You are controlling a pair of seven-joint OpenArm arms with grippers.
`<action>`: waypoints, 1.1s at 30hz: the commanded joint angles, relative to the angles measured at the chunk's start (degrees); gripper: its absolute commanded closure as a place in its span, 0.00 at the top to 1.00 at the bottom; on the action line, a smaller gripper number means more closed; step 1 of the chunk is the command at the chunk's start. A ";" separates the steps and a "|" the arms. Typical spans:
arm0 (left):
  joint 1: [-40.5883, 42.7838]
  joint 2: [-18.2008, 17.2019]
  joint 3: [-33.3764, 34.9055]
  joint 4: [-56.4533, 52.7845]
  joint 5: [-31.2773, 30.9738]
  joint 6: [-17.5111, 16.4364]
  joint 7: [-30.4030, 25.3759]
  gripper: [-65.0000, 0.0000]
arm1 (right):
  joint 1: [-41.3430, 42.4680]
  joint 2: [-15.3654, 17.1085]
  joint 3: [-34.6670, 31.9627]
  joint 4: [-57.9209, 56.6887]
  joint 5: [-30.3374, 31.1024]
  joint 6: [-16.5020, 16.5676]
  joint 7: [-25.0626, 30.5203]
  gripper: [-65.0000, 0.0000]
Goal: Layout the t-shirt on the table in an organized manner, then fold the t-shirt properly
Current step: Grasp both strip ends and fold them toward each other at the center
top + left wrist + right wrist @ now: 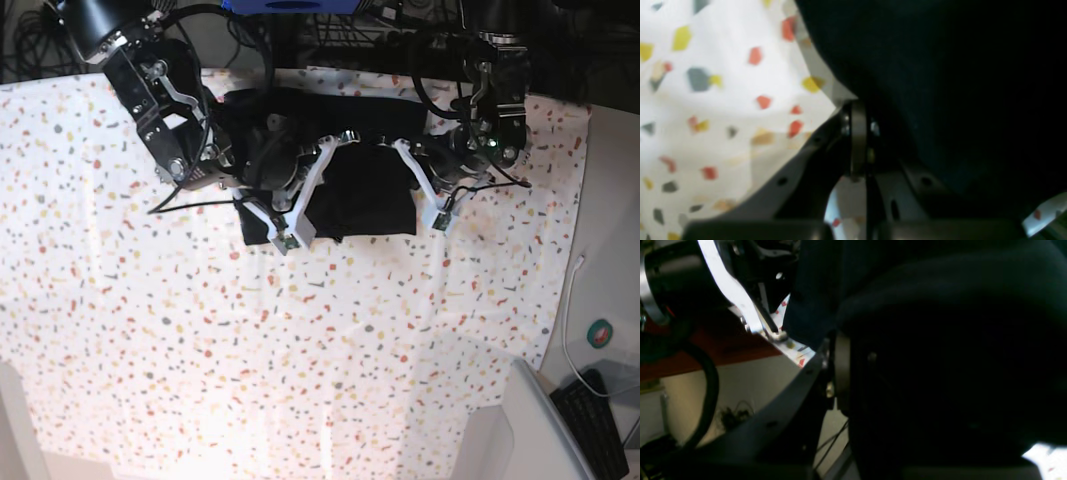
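Though no writing is legible, the black t-shirt [350, 190] lies bunched on the table [150, 330], print hidden. The left gripper [860, 133] is closed on its cloth; the right gripper [836, 373] seems nearly closed on it, fingertips buried in dark folds.

Both arms cover much of the t-shirt [362, 200]; its print doesn't show, but its far edge stands out against the pale table.

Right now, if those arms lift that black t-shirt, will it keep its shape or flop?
Probably flop: the t-shirt lies bunched in soft folds on the table. It likely sags wherever it isn't gripped. It looks light, so a push would probably wrinkle it rather than slide it whole.
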 commanded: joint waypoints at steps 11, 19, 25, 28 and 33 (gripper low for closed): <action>-0.89 2.80 0.67 0.65 0.03 -0.46 0.83 0.00 | 1.54 -0.46 7.68 1.02 0.84 0.39 -3.21 0.00; -0.54 2.53 0.58 1.18 0.12 -0.46 0.83 0.00 | 0.31 -3.36 7.59 -0.12 0.49 0.39 -3.30 0.00; -0.19 1.83 0.67 2.32 0.12 -0.46 0.83 0.00 | 0.49 -5.38 7.51 -2.58 0.49 0.39 -3.21 0.00; -0.19 1.83 0.67 2.41 0.12 -0.46 0.92 0.00 | 0.49 -5.73 7.51 -2.67 0.49 0.39 -3.21 0.00; -0.19 1.74 0.67 2.24 0.12 -0.46 0.92 0.00 | 1.63 -7.40 7.59 -5.39 0.49 0.39 -3.12 0.00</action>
